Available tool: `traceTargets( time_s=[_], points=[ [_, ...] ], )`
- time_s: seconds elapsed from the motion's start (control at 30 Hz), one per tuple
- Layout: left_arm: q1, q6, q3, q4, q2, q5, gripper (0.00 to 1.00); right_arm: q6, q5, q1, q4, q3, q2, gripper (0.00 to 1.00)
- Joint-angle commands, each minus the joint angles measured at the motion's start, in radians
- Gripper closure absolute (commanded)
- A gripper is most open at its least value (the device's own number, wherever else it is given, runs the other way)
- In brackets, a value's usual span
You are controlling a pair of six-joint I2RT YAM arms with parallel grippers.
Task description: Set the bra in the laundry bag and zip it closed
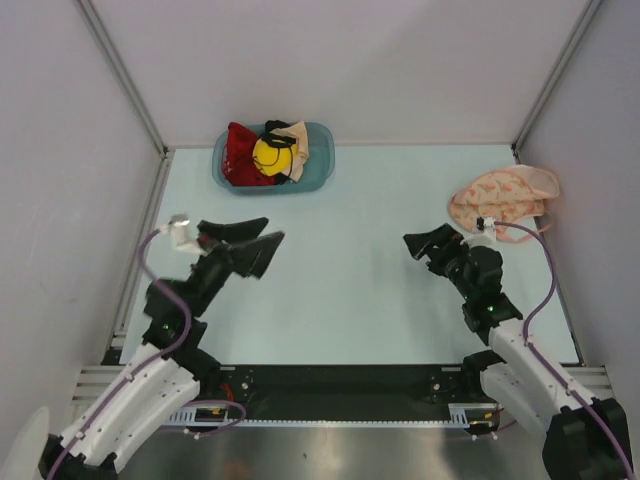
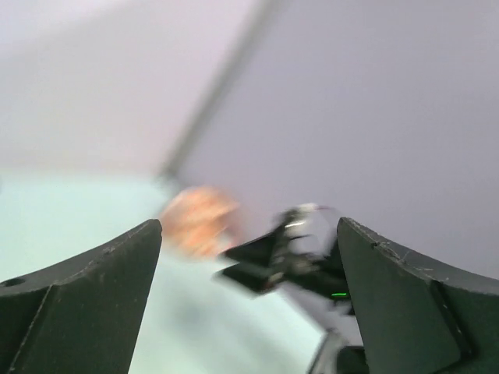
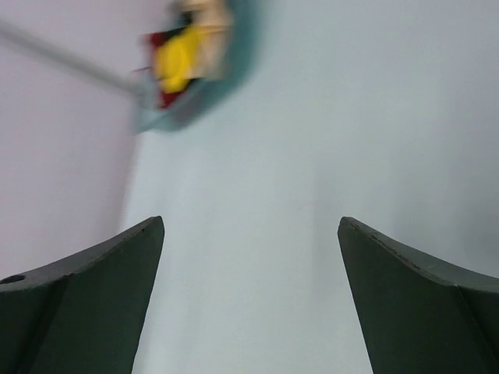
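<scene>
My left hand point(image 1: 273, 231) and my right hand point(image 1: 418, 246) are both wide and hold nothing. The bra point(image 1: 272, 155) lies in a blue basket point(image 1: 318, 171) at the far edge of the table point(image 1: 350, 280). The laundry bag point(image 1: 500, 195) lies at the far right corner.

The bra point(image 1: 274, 154) lies atop what seem other garments point(image 1: 238, 152) in the basket point(image 1: 325, 166) at eleven o'clock, the laundry bag point(image 1: 500, 195) at two.

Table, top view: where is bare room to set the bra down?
The wide middle of the table, between left gripper and right gripper, is bare, as is the stretch from basket to laundry bag. The basket is crowded with garments.
</scene>
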Motion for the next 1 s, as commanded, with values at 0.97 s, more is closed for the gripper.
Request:
traceTargets(
  time_s=[0.97],
  points=[
    [0.003,0.057,0.137,-0.723,0.056,0.018,0.00,-0.231,0.340,-0.468,-0.296,0.816,0.947,0.00]
  ],
)
